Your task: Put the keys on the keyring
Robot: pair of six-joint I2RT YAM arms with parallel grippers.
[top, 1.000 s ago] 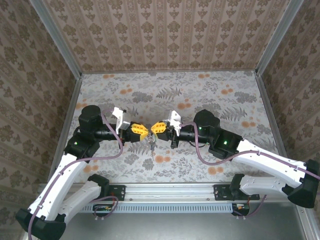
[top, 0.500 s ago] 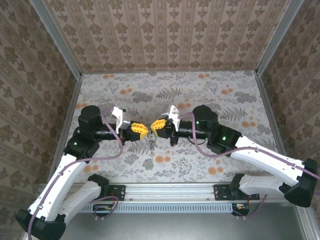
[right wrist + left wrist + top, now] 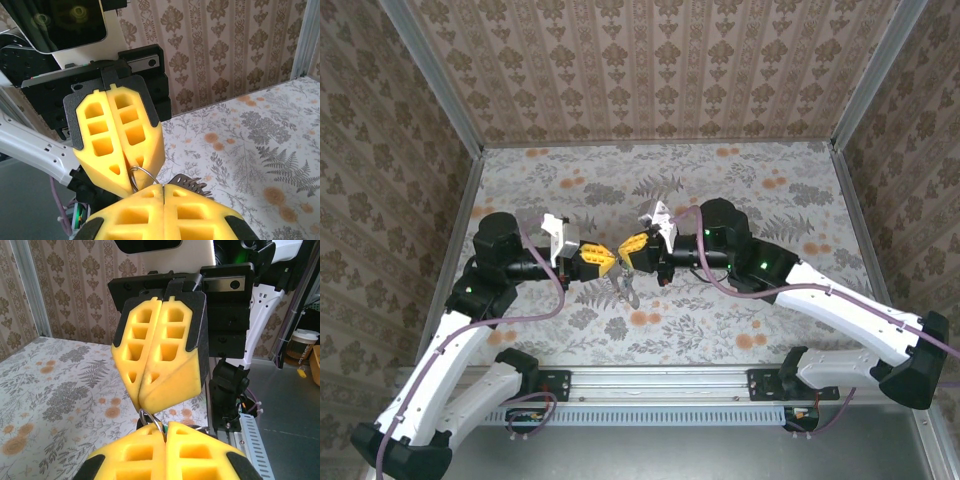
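The keyring (image 3: 149, 418) is a thin grey metal loop held in the air between my two yellow grippers, which meet tip to tip over the table's near middle. My left gripper (image 3: 610, 266) is shut on one side of the keyring (image 3: 620, 267). My right gripper (image 3: 627, 254) is shut on the other side. In the right wrist view the keyring (image 3: 143, 171) arcs from my right gripper (image 3: 163, 187) into the left one's fingers (image 3: 117, 135). Dark toothed keys (image 3: 191, 182) hang off the ring beside my jaws, and the keys (image 3: 629, 290) dangle below the tips.
The flowered tablecloth (image 3: 760, 190) lies under both arms, with patterned walls on three sides. A metal rail (image 3: 660, 385) runs along the near edge by the arm bases. Beyond the table a cup (image 3: 301, 342) stands at the far right.
My right gripper has shifted left and toward the back, tilting more downward onto the ring. The left gripper barely moved. The hanging keys swung slightly lower and to the right.
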